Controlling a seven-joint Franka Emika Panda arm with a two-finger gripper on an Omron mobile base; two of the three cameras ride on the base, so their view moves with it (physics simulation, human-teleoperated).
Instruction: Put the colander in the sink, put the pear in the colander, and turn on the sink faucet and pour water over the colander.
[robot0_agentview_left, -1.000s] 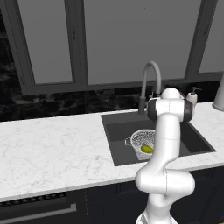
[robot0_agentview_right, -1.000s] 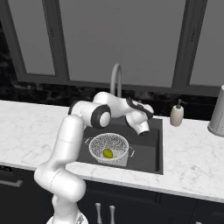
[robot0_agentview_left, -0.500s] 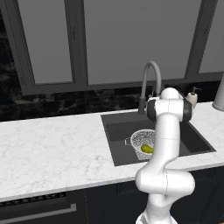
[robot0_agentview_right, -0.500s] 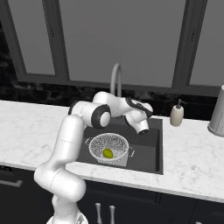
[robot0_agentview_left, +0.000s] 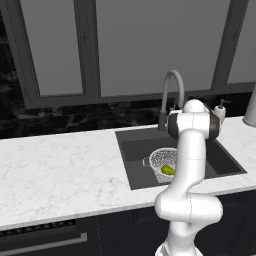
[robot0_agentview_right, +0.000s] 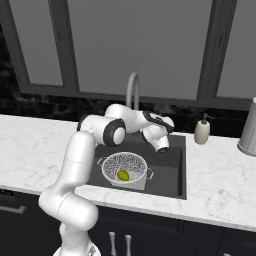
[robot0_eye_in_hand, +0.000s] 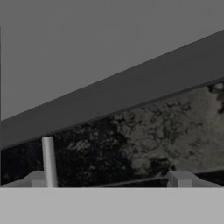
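Note:
The silvery perforated colander (robot0_agentview_right: 131, 164) stands in the dark sink (robot0_agentview_right: 169, 175), left of its middle, with the yellow-green pear (robot0_agentview_right: 123, 175) lying inside it. In the left base view my arm partly covers the colander (robot0_agentview_left: 161, 159) and pear (robot0_agentview_left: 168, 170). The grey gooseneck faucet (robot0_agentview_right: 132, 90) rises behind the basin, and no water shows at its spout. My gripper (robot0_agentview_right: 161, 147) hovers over the sink's back right, right of the faucet's base, and points at the back wall. In the hand view my gripper (robot0_eye_in_hand: 108, 180) is open and empty, with a pale upright rod (robot0_eye_in_hand: 48, 162) just inside its left tip.
A beige soap dispenser (robot0_agentview_right: 202, 131) stands on the white marble counter (robot0_agentview_right: 220, 175) right of the sink, and a grey metal canister (robot0_agentview_right: 247, 131) stands farther right. Dark window frames and a black marble backsplash (robot0_eye_in_hand: 144, 135) close off the back.
The colander and pear lie where they were. My hand stays at about the same spot over the back of the sink, jaws wide.

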